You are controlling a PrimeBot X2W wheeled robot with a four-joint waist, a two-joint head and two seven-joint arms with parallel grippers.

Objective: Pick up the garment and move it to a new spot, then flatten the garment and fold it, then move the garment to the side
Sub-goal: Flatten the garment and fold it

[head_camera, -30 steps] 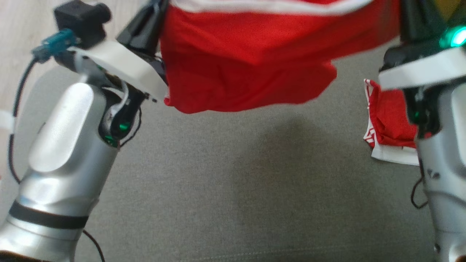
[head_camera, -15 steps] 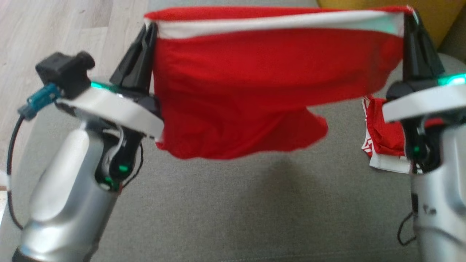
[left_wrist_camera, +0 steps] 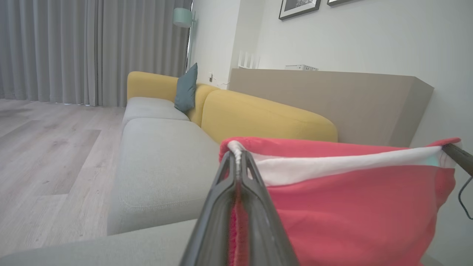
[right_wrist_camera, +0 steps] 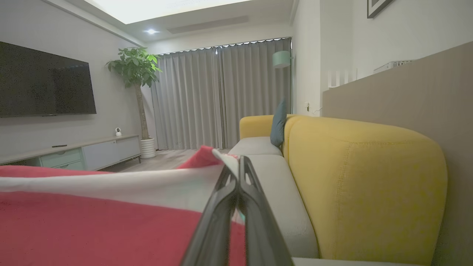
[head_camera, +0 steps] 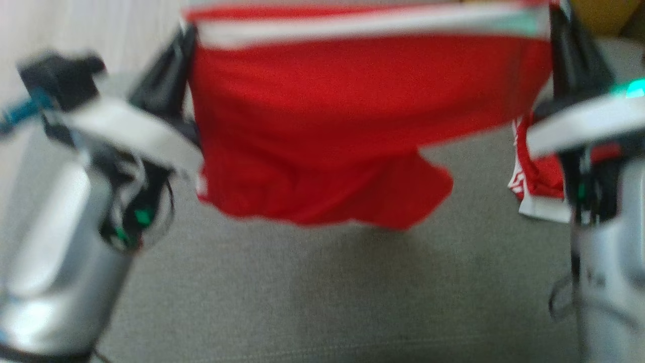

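The garment (head_camera: pixel 342 126) is red with a white band along its top edge. It hangs stretched in the air between my two grippers, above the grey sofa seat (head_camera: pixel 322 297). My left gripper (head_camera: pixel 189 30) is shut on the band's left corner, and my right gripper (head_camera: pixel 557 15) is shut on its right corner. In the left wrist view the left gripper (left_wrist_camera: pixel 237 157) pinches the white band of the garment (left_wrist_camera: pixel 351 207). The right wrist view shows the right gripper (right_wrist_camera: pixel 236 162) clamped on the garment (right_wrist_camera: pixel 103 221) in the same way.
A second red and white piece of clothing (head_camera: pixel 539 176) lies bunched on the seat by my right arm. Yellow sofa backrests (right_wrist_camera: pixel 362 177) run along the seat's far side, with a teal cushion (left_wrist_camera: pixel 186 88) further down. Wooden floor (left_wrist_camera: pixel 44 147) lies to my left.
The view has shifted and blurred, so the camera has moved. The garment stays stretched between both grippers and now hangs a little lower in the picture, its bottom edge swinging.
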